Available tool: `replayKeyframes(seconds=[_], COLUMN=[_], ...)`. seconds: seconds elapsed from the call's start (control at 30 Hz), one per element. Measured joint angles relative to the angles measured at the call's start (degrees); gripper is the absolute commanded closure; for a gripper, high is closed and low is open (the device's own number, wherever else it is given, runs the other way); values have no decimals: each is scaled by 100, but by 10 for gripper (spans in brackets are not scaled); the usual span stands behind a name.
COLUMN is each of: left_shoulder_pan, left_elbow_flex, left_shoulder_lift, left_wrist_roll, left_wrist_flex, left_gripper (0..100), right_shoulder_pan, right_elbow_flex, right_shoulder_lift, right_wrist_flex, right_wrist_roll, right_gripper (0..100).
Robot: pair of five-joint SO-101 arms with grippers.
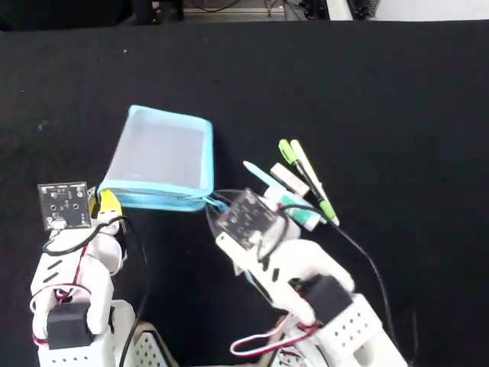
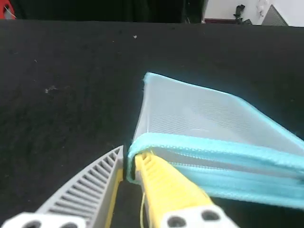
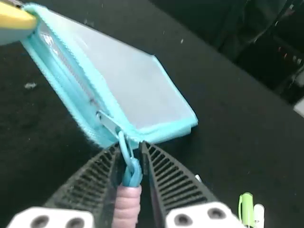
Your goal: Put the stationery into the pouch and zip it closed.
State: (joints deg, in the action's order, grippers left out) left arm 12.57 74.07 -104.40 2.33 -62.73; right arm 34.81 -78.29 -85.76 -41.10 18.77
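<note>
Pouch (image 1: 162, 157) is held with its near edge up off the black table (image 1: 344, 84), left of centre, and the pens (image 1: 309, 182) lie loose in a small heap on the cloth just to its right, outside it. At the pouch's near edge the left gripper (image 1: 104, 201) sits on the left corner and the right gripper (image 1: 218, 205) on the right corner. From the left wrist, the left gripper (image 2: 129, 164) is clamped on that corner: its yellow finger lies over the blue edge band and its grey finger is against the outside, with the pouch (image 2: 204, 121) stretching away beyond them. From the right wrist, the right gripper (image 3: 129, 153) is closed on the zip pull (image 3: 131, 172), one black ribbed finger on either side of the blue tab where it hangs from the pouch's (image 3: 118, 90) corner. The left gripper's yellow finger (image 3: 14, 19) shows at the far end of the same edge, and one green pen (image 3: 246, 206) lies on the table nearby.
</note>
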Motion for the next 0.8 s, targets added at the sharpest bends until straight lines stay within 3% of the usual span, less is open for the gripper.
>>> replayKeyframes(seconds=[0.47, 0.67, 0.8], left_shoulder_pan=[-9, -9, 70], left_elbow_flex=[-475, -492, -492], left_shoulder_lift=[-18, -26, -62], left_wrist_roll=[0, 369, 413], left_wrist_flex=[-176, -176, -176], left_gripper=[969, 827, 823], right_shoulder_pan=[-369, -387, -536], right_elbow_flex=[246, 246, 246], right_shoulder_lift=[-791, -791, -791], right_wrist_flex=[-747, -791, -791], right_wrist_roll=[-9, 0, 9], right_gripper=[987, 987, 987])
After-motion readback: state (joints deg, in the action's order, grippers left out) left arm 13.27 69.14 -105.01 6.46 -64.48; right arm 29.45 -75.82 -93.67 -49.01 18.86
